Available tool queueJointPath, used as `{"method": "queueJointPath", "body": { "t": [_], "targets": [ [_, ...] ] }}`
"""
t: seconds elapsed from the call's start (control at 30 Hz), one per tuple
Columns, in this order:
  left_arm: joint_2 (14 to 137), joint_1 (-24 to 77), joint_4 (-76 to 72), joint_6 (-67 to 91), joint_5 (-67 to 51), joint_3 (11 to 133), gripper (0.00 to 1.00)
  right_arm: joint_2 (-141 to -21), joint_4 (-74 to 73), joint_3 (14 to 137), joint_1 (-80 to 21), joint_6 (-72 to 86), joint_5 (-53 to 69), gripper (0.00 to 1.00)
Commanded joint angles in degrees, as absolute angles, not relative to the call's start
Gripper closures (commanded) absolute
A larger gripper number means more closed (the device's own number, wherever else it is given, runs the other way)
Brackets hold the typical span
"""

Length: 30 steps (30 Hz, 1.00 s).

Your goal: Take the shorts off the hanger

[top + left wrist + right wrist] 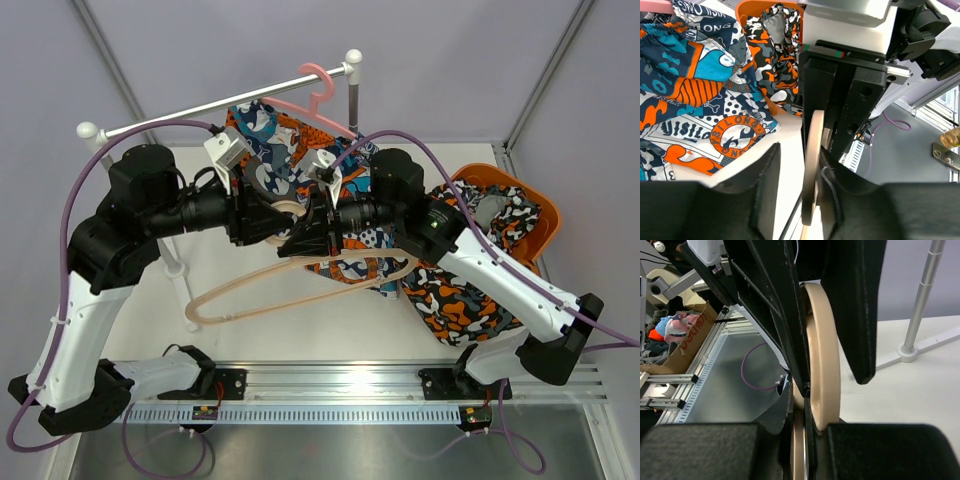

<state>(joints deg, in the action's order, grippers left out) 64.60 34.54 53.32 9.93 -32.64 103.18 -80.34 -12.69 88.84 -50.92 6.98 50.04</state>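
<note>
The blue, teal and orange print shorts (265, 135) hang from a pink hanger (320, 95) on the rack rod; they also show in the left wrist view (700, 90). The camouflage shorts (470, 295) spill out of an orange basket (535, 215) at the right, also seen in the left wrist view (775, 55). A bare beige hanger (300, 298) is held between the arms at mid table. My right gripper (807, 440) is shut on its neck. My left gripper (800, 165) is open around its hook (812, 150), which rests against one finger only.
The white rack rod (220, 105) spans the back, with its pole (352, 90) at the right and a foot (175, 268) on the table at the left. The two gripper heads nearly touch at the centre. The aluminium rail (330, 385) runs along the near edge.
</note>
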Motion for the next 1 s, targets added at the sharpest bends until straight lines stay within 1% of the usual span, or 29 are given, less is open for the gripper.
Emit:
{"method": "queueJointPath", "body": {
  "t": [0.0,0.1,0.13,0.2,0.23,0.33,0.5,0.63,0.8,0.97],
  "targets": [
    [63.72,34.28,50.54,9.49,-33.31,102.39,0.62,-77.87,-8.52,90.88,-51.94,7.65,50.71,1.00],
    [62.93,34.28,50.62,9.23,-32.43,102.57,0.54,-78.05,-8.70,90.88,-51.94,7.65,50.36,1.00],
    [62.84,34.28,50.63,9.14,-32.08,102.66,0.48,-77.96,-8.88,90.88,-51.94,7.47,50.27,1.00],
    [61.70,34.28,50.45,8.79,-31.38,102.83,0.44,-77.96,-9.23,90.97,-51.94,7.29,49.92,1.00],
    [61.26,34.36,50.19,8.62,-31.03,102.83,0.38,-77.96,-9.66,90.97,-51.94,6.95,49.40,1.00],
    [59.86,34.28,50.36,7.65,-30.50,103.62,0.33,-78.13,-11.16,91.58,-51.94,6.16,48.52,1.00],
    [57.40,34.28,51.50,6.24,-29.27,104.68,0.27,-78.31,-12.48,92.46,-51.94,5.36,47.64,1.00],
    [56.25,34.28,53.25,5.19,-29.18,104.07,0.25,-78.57,-14.23,93.60,-51.94,4.22,46.41,1.00],
    [53.00,34.28,51.86,3.61,-28.91,96.78,0.21,-80.07,-17.93,98.96,-51.94,3.34,45.70,1.00],
    [52.38,34.28,51.06,2.64,-28.65,93.69,0.21,-81.47,-19.07,102.13,-51.94,4.22,47.19,1.00]
  ]
}}
